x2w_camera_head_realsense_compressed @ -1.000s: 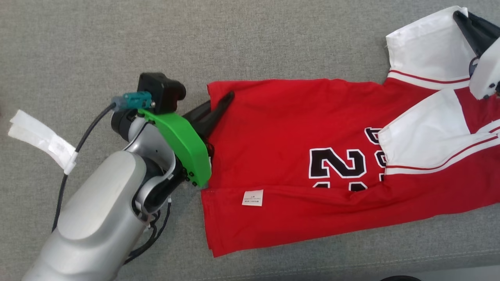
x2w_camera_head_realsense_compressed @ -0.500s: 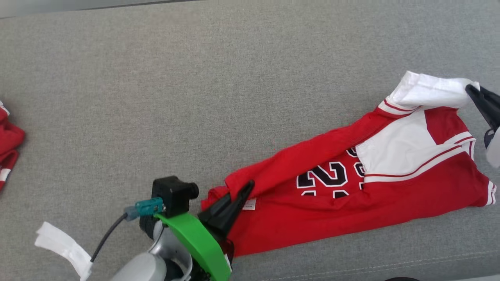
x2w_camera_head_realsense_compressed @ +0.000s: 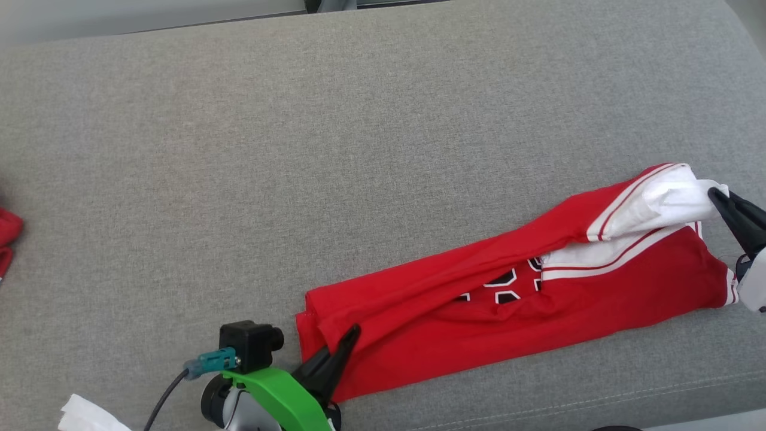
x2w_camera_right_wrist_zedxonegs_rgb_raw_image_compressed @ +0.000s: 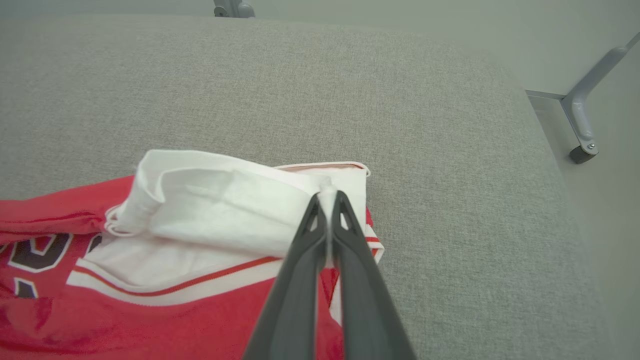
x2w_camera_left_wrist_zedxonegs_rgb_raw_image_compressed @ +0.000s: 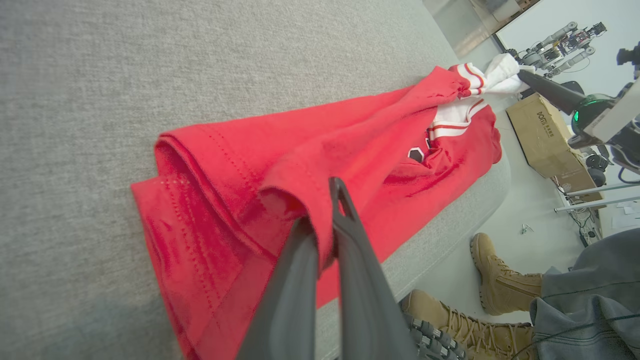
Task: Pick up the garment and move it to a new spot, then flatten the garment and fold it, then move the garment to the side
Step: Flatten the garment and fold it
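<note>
The garment [x2w_camera_head_realsense_compressed: 538, 299] is a red jersey with white sleeves and black numbers. It lies as a long narrow band near the front edge of the grey cushion [x2w_camera_head_realsense_compressed: 359, 149]. My left gripper [x2w_camera_head_realsense_compressed: 353, 332] is shut on the red hem corner at the band's left end; in the left wrist view my left gripper [x2w_camera_left_wrist_zedxonegs_rgb_raw_image_compressed: 322, 210] pinches a fold of the garment [x2w_camera_left_wrist_zedxonegs_rgb_raw_image_compressed: 350, 135] lifted over the layers below. My right gripper [x2w_camera_head_realsense_compressed: 715, 194] is shut on the white sleeve at the right end. The right wrist view shows my right gripper [x2w_camera_right_wrist_zedxonegs_rgb_raw_image_compressed: 325, 197] closed on the garment [x2w_camera_right_wrist_zedxonegs_rgb_raw_image_compressed: 200, 200].
Another red cloth [x2w_camera_head_realsense_compressed: 7, 230] pokes in at the cushion's left edge. A white tag [x2w_camera_head_realsense_compressed: 90, 419] hangs on my left arm's cable. A person's boots [x2w_camera_left_wrist_zedxonegs_rgb_raw_image_compressed: 500, 280] and a cardboard box [x2w_camera_left_wrist_zedxonegs_rgb_raw_image_compressed: 545, 135] are on the floor past the cushion's front edge. A metal leg [x2w_camera_right_wrist_zedxonegs_rgb_raw_image_compressed: 582, 115] stands to the right.
The head camera has tilted up. Both grippers have carried the garment's far edge toward the front, over the numbers, so the wide jersey is now a narrow band.
</note>
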{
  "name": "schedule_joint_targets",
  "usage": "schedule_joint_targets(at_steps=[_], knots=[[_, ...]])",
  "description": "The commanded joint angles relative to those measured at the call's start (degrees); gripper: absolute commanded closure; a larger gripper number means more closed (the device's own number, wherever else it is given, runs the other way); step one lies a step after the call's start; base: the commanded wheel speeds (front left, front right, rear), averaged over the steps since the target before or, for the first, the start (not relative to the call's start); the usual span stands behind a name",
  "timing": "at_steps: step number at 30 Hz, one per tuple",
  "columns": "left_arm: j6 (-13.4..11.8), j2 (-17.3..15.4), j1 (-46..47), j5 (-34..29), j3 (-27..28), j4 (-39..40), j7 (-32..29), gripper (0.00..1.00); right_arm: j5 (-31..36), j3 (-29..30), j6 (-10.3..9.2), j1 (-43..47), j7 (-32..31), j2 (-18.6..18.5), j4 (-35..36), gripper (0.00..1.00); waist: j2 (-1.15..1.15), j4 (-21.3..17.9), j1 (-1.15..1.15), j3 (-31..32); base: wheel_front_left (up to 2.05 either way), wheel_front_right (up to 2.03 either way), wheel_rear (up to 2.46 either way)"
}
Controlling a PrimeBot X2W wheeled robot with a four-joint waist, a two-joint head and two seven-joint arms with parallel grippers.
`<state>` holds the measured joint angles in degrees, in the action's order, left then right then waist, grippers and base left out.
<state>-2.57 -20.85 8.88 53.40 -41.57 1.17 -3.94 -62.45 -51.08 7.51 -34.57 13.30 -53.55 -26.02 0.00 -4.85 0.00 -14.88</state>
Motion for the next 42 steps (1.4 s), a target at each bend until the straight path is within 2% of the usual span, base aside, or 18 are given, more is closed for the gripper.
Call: schedule_joint_targets(at_steps=[1,7,10,13,14,15,16,17,18,19,21,22,25,27,30,34,38,42], knots=[[-0.29,-0.86,-0.85,0.09,0.47,0.00,0.42,1.00,0.01,0.71,-0.04,0.84,0.70,-0.25,0.41,1.00,0.00,0.07,0.00,-0.15,0.00,0.00,0.00],[-1.60,-2.02,-1.93,0.83,1.95,-0.24,0.85,0.99,-0.05,4.94,-0.04,6.61,1.64,0.10,3.41,1.00,0.00,-0.33,0.00,-0.81,0.00,0.00,0.00],[-1.19,-1.68,-1.82,0.45,1.21,-1.71,0.52,0.84,0.72,6.01,-0.04,9.10,1.78,1.63,2.87,1.00,0.00,-0.77,0.00,-1.00,0.00,0.00,0.00],[-0.73,-0.77,-1.92,0.55,0.77,-3.42,1.04,0.61,1.76,6.75,-0.04,10.58,1.83,3.54,1.97,1.00,0.00,-1.41,0.00,-1.27,0.00,0.00,0.00],[-0.64,-0.55,-2.05,0.56,0.56,-4.06,1.29,0.51,2.21,6.83,-0.04,10.83,1.81,4.27,1.58,1.00,0.00,-1.64,0.00,-1.33,0.00,0.00,0.00],[-0.59,-0.55,-2.07,0.11,0.41,-4.79,1.64,0.16,2.84,6.95,-0.04,10.88,1.81,4.90,1.16,1.00,0.00,-1.82,0.00,-1.38,0.00,0.00,0.00],[-0.76,-0.60,-1.99,-0.43,0.27,-5.63,1.90,0.00,3.57,7.07,-0.04,10.88,1.83,5.46,0.54,0.99,0.00,-1.94,0.00,-1.42,0.00,0.00,0.00],[-1.14,-0.78,-1.91,-1.22,-0.01,-6.65,2.16,0.00,4.26,7.03,-0.04,10.92,1.74,6.03,0.09,0.69,0.00,-2.04,0.00,-1.41,0.00,0.00,0.00],[-1.42,-1.00,-1.80,-2.10,-0.33,-7.40,2.47,0.00,5.02,7.03,-0.04,10.93,1.57,6.49,-0.32,0.20,0.00,-2.12,0.00,-1.40,0.00,0.00,0.00],[-1.63,-1.15,-1.86,-2.58,-0.47,-8.33,2.77,0.00,5.57,7.12,-0.04,10.93,1.52,6.80,-0.51,0.00,0.00,-2.18,0.00,-1.39,0.00,0.00,0.00],[-2.18,-2.10,-2.01,-4.08,-0.53,-9.68,4.18,0.00,6.00,7.90,-0.04,11.12,1.30,6.65,-0.95,0.00,0.00,-2.32,0.00,-1.33,0.00,0.00,0.00],[-3.23,-2.86,-2.57,-5.84,-0.24,-10.83,5.86,0.00,6.70,8.97,-0.04,11.23,1.07,5.62,-1.16,0.00,0.00,-2.43,0.00,-1.22,0.00,0.00,0.00],[-4.32,-3.47,-3.71,-6.25,0.24,-11.72,7.17,0.00,6.79,10.14,-0.04,11.97,0.44,4.44,-1.01,0.00,0.00,-2.44,0.00,-1.00,0.00,0.00,0.00],[-5.96,-4.12,-4.87,-6.46,1.25,-12.02,8.62,0.00,5.82,12.25,-0.04,12.39,0.06,2.76,-0.25,0.00,0.00,-2.44,0.00,-0.84,0.00,0.00,0.00],[-11.15,-6.64,-6.44,-9.35,3.29,-12.77,11.54,0.00,4.75,16.00,-0.04,12.31,-0.45,0.92,1.25,0.00,0.00,-2.86,0.00,-0.98,0.00,0.00,0.00],[-16.90,-6.57,-7.67,-11.73,7.73,-11.24,17.38,0.00,4.61,18.46,-0.04,12.16,-3.68,1.91,3.14,0.00,0.00,-2.50,0.00,-1.31,0.00,0.00,0.00],[-17.88,-4.40,-7.12,-14.36,10.76,-8.84,18.98,0.00,4.85,18.39,-0.04,12.73,-7.67,5.04,2.29,0.00,0.00,-1.27,0.00,-1.43,0.00,0.00,0.00],[-16.33,-1.38,-6.30,-18.66,13.42,-6.42,19.13,0.00,5.04,17.36,-0.04,11.94,-10.73,8.79,-0.80,0.00,0.00,-0.10,0.00,-1.46,0.00,0.00,0.00]])
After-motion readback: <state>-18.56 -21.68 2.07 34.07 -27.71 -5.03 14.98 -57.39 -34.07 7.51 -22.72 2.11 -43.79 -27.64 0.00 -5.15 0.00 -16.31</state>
